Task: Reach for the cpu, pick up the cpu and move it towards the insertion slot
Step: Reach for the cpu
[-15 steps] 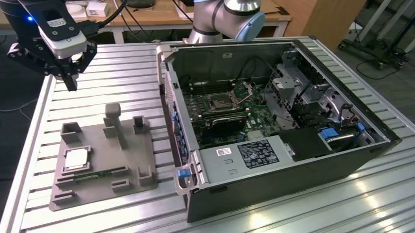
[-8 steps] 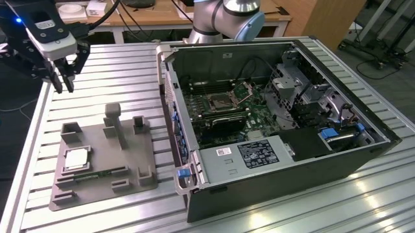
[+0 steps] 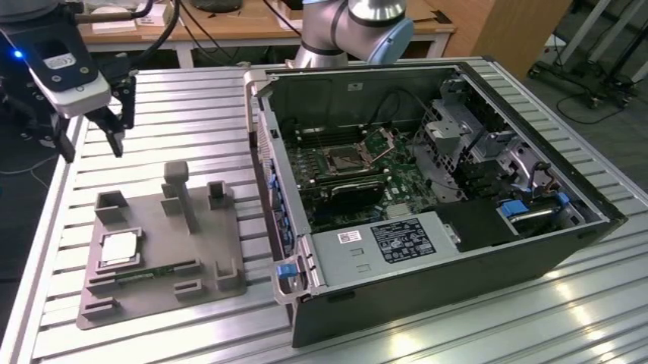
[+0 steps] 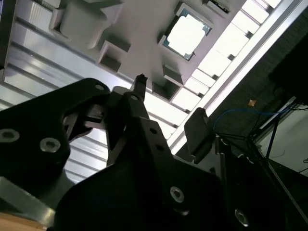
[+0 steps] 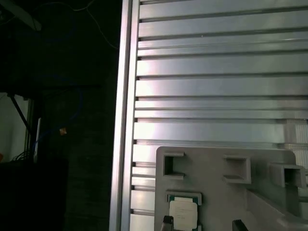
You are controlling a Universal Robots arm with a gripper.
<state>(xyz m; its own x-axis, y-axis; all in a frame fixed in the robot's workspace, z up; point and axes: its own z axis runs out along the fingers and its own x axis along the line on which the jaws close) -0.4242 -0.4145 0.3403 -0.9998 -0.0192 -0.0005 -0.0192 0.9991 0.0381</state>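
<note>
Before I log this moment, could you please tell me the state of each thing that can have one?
gripper: open, empty, hanging apart from the tray.
cpu: lying flat in the tray's square recess, not gripped.
memory stick: lying in the tray.
insertion slot: open, hinged plate raised, centre dark.
case: on its side, side panel off.

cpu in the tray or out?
In. The cpu lies flat in a square recess of the grey tray; the open tool hangs apart from it, holding nothing.
</note>
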